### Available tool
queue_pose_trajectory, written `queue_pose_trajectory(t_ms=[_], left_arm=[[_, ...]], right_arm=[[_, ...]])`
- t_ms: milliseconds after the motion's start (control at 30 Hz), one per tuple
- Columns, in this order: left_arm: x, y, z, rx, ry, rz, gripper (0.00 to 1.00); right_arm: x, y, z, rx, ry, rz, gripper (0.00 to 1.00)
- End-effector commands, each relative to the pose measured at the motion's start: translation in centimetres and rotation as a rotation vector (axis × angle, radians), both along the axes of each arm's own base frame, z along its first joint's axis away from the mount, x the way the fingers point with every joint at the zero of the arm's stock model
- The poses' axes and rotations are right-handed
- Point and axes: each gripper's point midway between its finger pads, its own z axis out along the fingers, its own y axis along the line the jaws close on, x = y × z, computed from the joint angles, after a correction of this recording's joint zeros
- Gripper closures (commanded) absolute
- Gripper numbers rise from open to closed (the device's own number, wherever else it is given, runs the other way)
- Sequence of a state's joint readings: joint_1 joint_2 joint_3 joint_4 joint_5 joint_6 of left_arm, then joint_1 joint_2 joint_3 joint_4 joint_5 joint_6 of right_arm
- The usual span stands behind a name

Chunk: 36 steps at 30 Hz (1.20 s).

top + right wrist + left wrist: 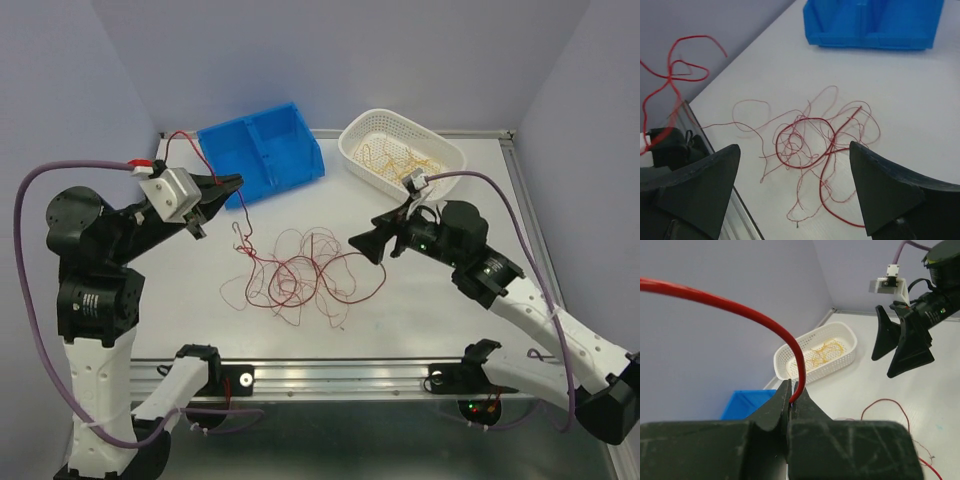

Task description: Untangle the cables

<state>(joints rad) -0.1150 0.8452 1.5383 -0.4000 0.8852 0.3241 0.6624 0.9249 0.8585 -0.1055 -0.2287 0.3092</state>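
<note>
A tangle of dark red cables [300, 275] lies in loose loops on the white table, between the arms. My left gripper [225, 185] is shut on one red cable [740, 305] and holds it lifted. That strand arcs over the wrist and hangs down toward the tangle. My right gripper [372, 235] is open and empty, just right of the tangle, pointing at it. In the right wrist view the tangle [805, 145] lies between and beyond the spread fingers [705, 185]. Several yellow-orange cables [405, 157] lie in the white basket [345, 150].
A blue two-compartment bin [270, 150] stands at the back, right behind my left gripper. The white basket stands at the back right, also in the left wrist view [840, 357]. A metal rail [340, 375] runs along the table's near edge. Purple-grey walls enclose the table.
</note>
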Motion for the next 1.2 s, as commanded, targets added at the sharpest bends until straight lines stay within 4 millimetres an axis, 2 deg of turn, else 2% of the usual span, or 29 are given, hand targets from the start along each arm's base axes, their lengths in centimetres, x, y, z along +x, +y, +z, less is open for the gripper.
queue_pose_trajectory(t_ms=[0, 33, 133, 167, 200, 267, 400, 433, 467, 533, 600, 633, 733, 767, 833, 900, 967, 1167], left_arm=[[-0.6, -0.9, -0.4, -0.007, 0.014, -0.082, 1.0], [-0.4, -1.0, -0.8, -0.008, 0.02, -0.089, 1.0], [-0.2, -1.2, -1.6, -0.01, 0.031, -0.103, 1.0], [-0.2, -1.3, -1.7, -0.012, 0.033, -0.107, 1.0], [0.0, -1.4, -2.0, -0.01, 0.035, -0.111, 1.0], [0.1, -1.4, -2.2, -0.011, 0.04, -0.116, 1.0], [0.2, -1.5, -2.4, -0.013, 0.042, -0.124, 1.0], [0.2, -1.6, -2.5, -0.015, 0.046, -0.126, 1.0], [0.2, -1.6, -2.5, -0.015, 0.046, -0.129, 1.0], [-0.1, -1.7, -2.3, -0.018, 0.045, -0.139, 1.0], [-0.1, -1.7, -2.2, -0.02, 0.043, -0.14, 1.0], [-0.3, -1.7, -2.0, -0.021, 0.035, -0.14, 1.0], [-0.6, -1.7, -1.9, -0.023, 0.029, -0.141, 1.0], [-0.5, -1.7, -2.0, -0.024, 0.031, -0.141, 1.0], [-0.3, -1.6, -2.2, -0.022, 0.034, -0.136, 1.0], [-0.3, -1.7, -2.3, -0.021, 0.035, -0.137, 1.0], [0.0, -1.7, -2.6, -0.021, 0.046, -0.14, 1.0], [0.5, -1.9, -2.9, -0.024, 0.065, -0.155, 1.0]], right_arm=[[-2.2, 4.3, 4.6, 0.131, -0.144, 0.281, 0.04], [-2.3, 4.9, 5.4, 0.146, -0.165, 0.301, 0.05], [-1.7, 6.7, 4.6, 0.124, -0.147, 0.335, 0.07], [-1.4, 7.2, 5.2, 0.13, -0.153, 0.34, 0.1], [-0.9, 8.2, 4.2, 0.119, -0.118, 0.348, 0.11], [-0.8, 9.5, 4.3, 0.121, -0.111, 0.381, 0.12], [-1.3, 13.0, 2.5, 0.088, -0.086, 0.429, 0.12], [-1.0, 13.8, 1.1, 0.066, -0.061, 0.437, 0.12], [-1.1, 14.4, 0.7, 0.059, -0.058, 0.444, 0.14], [-1.2, 15.6, 0.2, 0.049, -0.062, 0.459, 0.21], [-1.3, 16.7, -1.2, 0.037, -0.041, 0.491, 0.24], [-1.6, 17.4, -0.9, 0.042, -0.047, 0.508, 0.27], [-1.6, 18.7, -2.0, 0.029, -0.029, 0.525, 0.4], [-1.6, 18.9, -1.9, 0.032, -0.032, 0.53, 0.5], [-1.8, 19.1, -2.0, 0.043, -0.034, 0.538, 0.58], [-2.3, 18.9, -1.8, 0.065, -0.034, 0.554, 0.57], [-2.4, 18.8, -1.1, 0.091, -0.056, 0.558, 0.49], [-3.0, 19.6, -0.3, 0.108, -0.066, 0.614, 0.45]])
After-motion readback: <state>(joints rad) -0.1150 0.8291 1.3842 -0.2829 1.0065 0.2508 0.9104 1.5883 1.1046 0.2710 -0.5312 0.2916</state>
